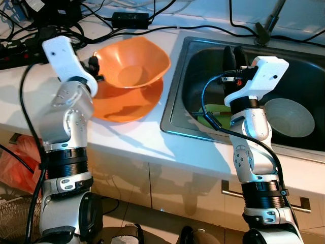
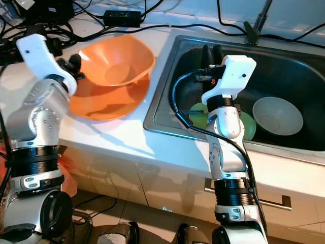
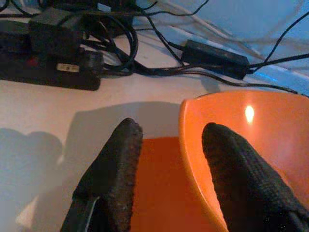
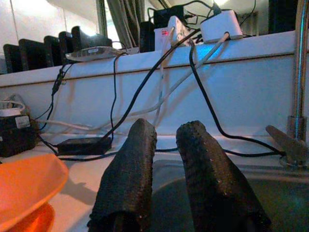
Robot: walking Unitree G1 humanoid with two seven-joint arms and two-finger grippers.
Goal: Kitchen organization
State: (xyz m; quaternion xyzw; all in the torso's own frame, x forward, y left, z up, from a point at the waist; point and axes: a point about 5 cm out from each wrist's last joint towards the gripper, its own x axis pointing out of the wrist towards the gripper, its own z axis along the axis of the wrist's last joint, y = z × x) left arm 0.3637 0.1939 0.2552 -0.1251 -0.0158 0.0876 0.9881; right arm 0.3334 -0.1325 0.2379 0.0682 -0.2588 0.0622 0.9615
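Orange bowl [image 1: 133, 65] sits on an orange plate [image 1: 127, 104] on the white bench [image 1: 137, 137], left of the sink [image 1: 177, 101]. Left hand [image 3: 169, 159] open, fingers straddling the bowl's rim. Right hand [image 4: 166, 169] slightly open, empty, above the sink; grey bowl [image 1: 288, 118] inside.

white counter [image 1: 127, 137], orange bowls [image 1: 129, 81], cables [image 1: 167, 28]

Two stacked bowls [image 1: 131, 76] sit on the worktop [image 1: 137, 137] left of the sink [image 1: 175, 96]; another bowl [image 1: 288, 118] lies in the sink; cables [image 1: 152, 28] run along the back edge.
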